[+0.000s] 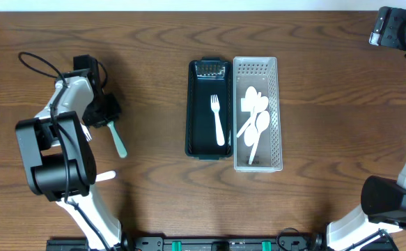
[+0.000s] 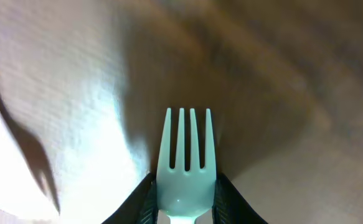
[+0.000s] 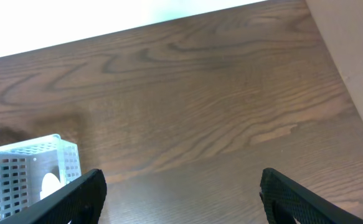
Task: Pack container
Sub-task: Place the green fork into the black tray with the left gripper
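**Desk:** Entry for the left side, please.

**Operator:** Mint-green plastic fork [image 2: 183, 163], one. I have it pinched between the left fingers [image 2: 228, 205], which press on the neck just below the tines, with the handle trailing out behind. Location: near the left edge of the worktop [image 1: 314, 42], well apart from the containers.

**Desk:** Receiving items?

**Operator:** Black rectangular container [image 1: 200, 132], centre of the worktop, holding one white fork [image 1: 218, 120]. Just beside it on the right, a clear perforated bin [image 1: 272, 77] with several white spoons [image 1: 254, 111]. Right fingers [image 3: 69, 205]: spread, holding nothing, parked over the far right corner.

**Desk:** Handling notes for the carry?

**Operator:** My judgement is that forks go in the black container. I'd travel right with the fork high enough to clear the container's wall. Then I'd turn the wrist until the handle runs along the container's long side, lower it beside the white fork, and part the fingers. The grip sits near one end, so the handle may swing; I'd go slowly.

**Desk:** Brands, labels, writing?

**Operator:** None legible on fork, container or bin.
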Motion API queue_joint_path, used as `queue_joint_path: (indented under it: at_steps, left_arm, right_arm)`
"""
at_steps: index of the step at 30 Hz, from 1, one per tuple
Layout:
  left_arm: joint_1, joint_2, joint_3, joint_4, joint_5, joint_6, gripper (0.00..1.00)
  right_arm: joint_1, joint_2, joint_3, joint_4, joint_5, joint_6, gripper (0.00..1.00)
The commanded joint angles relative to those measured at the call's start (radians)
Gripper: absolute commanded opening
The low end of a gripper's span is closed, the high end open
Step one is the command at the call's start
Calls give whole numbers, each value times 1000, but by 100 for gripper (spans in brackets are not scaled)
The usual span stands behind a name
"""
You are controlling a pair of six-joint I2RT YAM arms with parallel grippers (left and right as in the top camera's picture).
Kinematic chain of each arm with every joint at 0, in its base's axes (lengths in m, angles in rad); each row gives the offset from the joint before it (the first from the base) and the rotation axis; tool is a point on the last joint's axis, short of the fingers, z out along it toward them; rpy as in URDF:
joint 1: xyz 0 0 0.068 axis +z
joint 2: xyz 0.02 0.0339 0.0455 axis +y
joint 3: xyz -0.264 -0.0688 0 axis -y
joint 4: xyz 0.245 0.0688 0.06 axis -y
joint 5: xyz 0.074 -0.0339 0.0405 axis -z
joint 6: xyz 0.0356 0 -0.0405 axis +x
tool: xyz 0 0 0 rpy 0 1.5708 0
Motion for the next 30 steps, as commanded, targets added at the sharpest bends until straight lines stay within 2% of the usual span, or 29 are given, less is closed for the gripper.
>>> queue_joint_path:
  at_steps: [1,8,9,11,18,22,30]
  left_arm:
    - [-59,-76,66,-60,-19,41,21]
    - [-299,-254,255,-183,-19,40,19]
    - [-340,-272,281,-180,-19,40,19]
    - [-433,-297,340,-163,-19,40,12]
    - [-677,-278,389,-18,-20,40,15]
    - [-716,-194,386,-8,-19,35,15]
    - [-712,36,382,-35,-16,13,14]
  right_arm:
    - [-9,3,10,0,2,-12,82]
    - [-9,3,10,-2,2,-12,82]
    - [-9,3,10,-3,2,-12,82]
    - [-9,3,10,-5,2,-12,82]
    - [-8,3,9,-16,2,-12,82]
    - [-8,3,9,-24,2,-12,82]
    - [-8,3,9,-27,2,-12,82]
